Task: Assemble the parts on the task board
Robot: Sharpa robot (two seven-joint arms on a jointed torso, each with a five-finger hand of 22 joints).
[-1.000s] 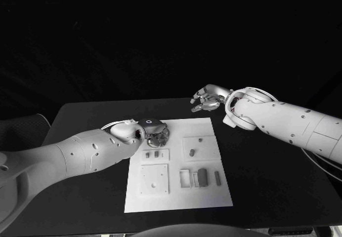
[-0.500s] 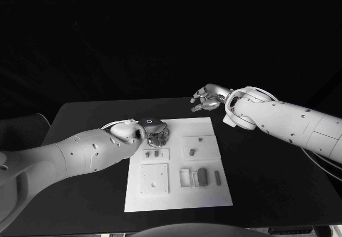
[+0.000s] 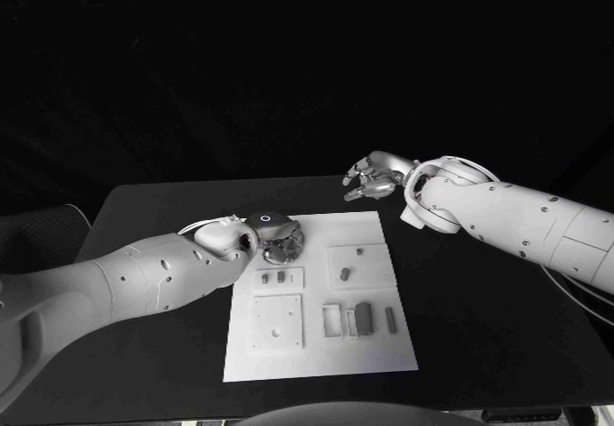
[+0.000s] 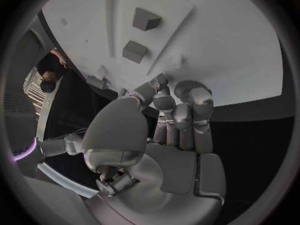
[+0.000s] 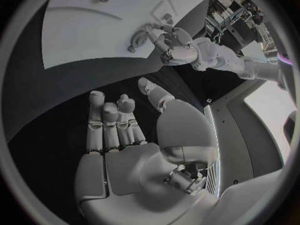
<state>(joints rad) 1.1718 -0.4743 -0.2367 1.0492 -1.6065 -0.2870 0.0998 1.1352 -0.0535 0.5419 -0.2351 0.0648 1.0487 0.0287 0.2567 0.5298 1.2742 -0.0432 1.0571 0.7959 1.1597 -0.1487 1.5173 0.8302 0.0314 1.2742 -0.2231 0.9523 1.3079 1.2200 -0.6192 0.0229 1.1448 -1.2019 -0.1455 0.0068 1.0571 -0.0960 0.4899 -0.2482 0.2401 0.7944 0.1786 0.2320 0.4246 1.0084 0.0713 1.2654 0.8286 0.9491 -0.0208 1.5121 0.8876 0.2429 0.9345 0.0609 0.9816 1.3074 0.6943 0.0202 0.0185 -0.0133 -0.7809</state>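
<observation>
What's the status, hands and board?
Left hand down at the task board's far left corner, fingers curled, hold unclear. Right hand open, off the board past its far edge. Grey parts sit near side. Nothing blocking.

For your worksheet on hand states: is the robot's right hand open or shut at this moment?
Open. The right hand hovers above the black table beyond the task board, fingers apart and holding nothing.

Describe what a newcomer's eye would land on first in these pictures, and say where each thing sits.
The white task board stands out first, bright on the black table and dotted with small grey parts. Next comes the left hand, down over the board's far left corner with its fingers curled. The right hand hangs above the table beyond the board's far edge, holding nothing.
</observation>
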